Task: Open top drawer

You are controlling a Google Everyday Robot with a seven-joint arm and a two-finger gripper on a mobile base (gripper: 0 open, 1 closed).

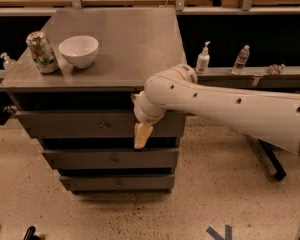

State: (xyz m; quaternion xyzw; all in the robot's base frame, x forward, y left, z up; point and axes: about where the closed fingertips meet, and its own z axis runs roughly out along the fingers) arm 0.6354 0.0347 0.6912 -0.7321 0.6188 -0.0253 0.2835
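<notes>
The top drawer (65, 125) is the widest gray front, just under the cabinet's top, with a small metal knob (104, 125) at its centre. A dark gap shows above it. My gripper (142, 135), tan at the tip of the white arm (230, 106), hangs in front of the drawer's right part. It is to the right of the knob, a little lower, and apart from it. The arm reaches in from the right and passes above the drawer's right end.
The mid-sized drawer (90, 159) and the smallest drawer (115, 183) lie below. A white bowl (78, 50) and a can (42, 52) stand on the gray cabinet top (135, 49). Bottles (203, 59) stand on a ledge to the right. Speckled floor lies in front.
</notes>
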